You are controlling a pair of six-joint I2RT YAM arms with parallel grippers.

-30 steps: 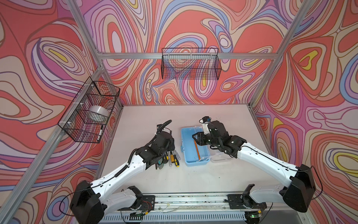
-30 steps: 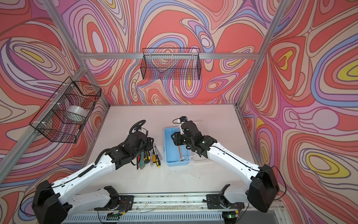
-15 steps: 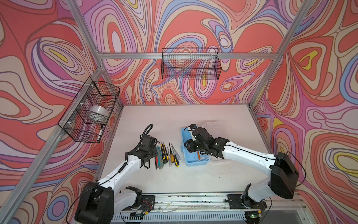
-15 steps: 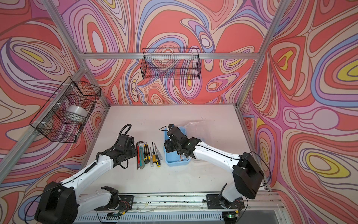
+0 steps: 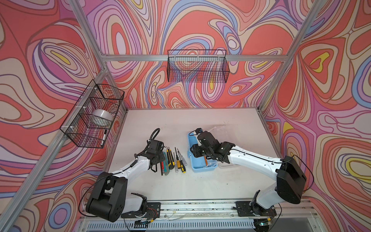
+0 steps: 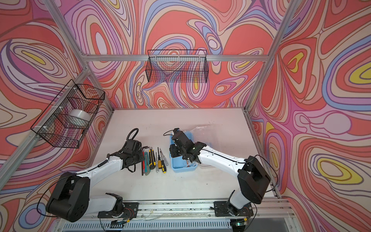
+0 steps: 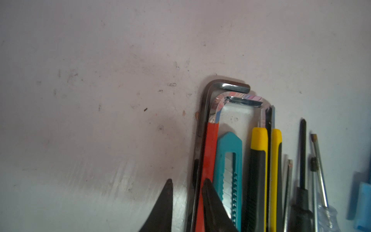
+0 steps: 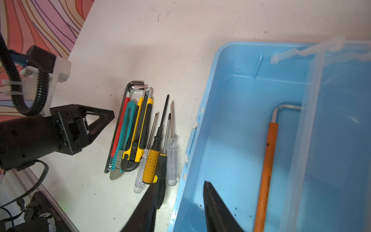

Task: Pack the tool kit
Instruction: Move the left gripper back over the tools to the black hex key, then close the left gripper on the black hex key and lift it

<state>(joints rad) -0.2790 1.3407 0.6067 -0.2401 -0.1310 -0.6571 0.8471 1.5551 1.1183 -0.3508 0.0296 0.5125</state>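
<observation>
Left gripper point(image 7: 188, 180) sits low over the counter point(image 5: 180, 124), jaws parted, not clenched, straddling 1 dark hex key point(image 7: 230, 86) at the tool row's point(image 5: 174, 160) left end. Just right, the open blue case point(image 8: 241, 140); right gripper point(image 8: 180, 183) released, astride its wall, orange hex key point(image 8: 265, 170) inside.

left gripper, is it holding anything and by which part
Nothing held; the left gripper stands open astride the long arm of the dark hex key, not clamped.

You had the left arm point(image 5: 130, 168) stretched low and forward; its left gripper point(image 7: 188, 181) pointed downward, jaws a narrow gap apart; your right arm point(image 5: 251, 160) angled inward toward the middle; the right gripper point(image 8: 180, 185) tipped down too, jaws parted wider.
</observation>
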